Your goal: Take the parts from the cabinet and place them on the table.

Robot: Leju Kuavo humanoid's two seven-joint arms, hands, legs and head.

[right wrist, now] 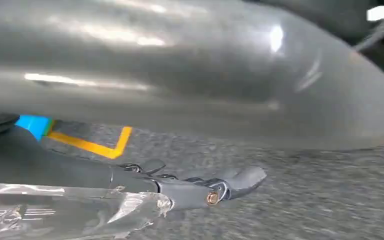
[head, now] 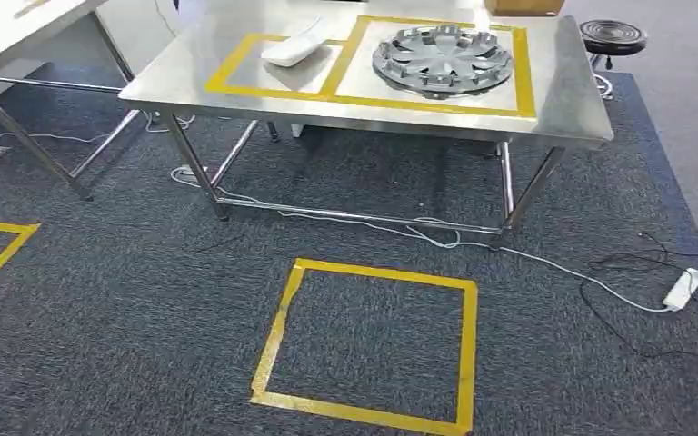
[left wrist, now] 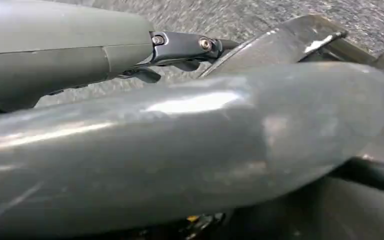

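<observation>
While I stand back from the table (head: 363, 113), my head view shows two parts already lying on its steel top: a grey spoked wheel cover (head: 443, 59) inside the larger yellow-taped frame, and a pale curved part (head: 293, 44) in the smaller frame beside it, well apart from each other. A yellow tape square (head: 373, 343) marks the carpet in front of the table; I judge it a standing mark. Open carpet lies on all sides, but a white cable and power strip (head: 686, 289) trail near the right-hand table leg and should be given a wide berth.

My left wrist view shows my left robot hand (left wrist: 185, 50) with its dark fingers lying straight and nothing seen between them, beside a broad grey rounded surface I cannot identify.

My right wrist view shows my right robot hand (right wrist: 205, 187) likewise extended over carpet, apparently empty. I judge the next step is turning to the cabinet.
</observation>
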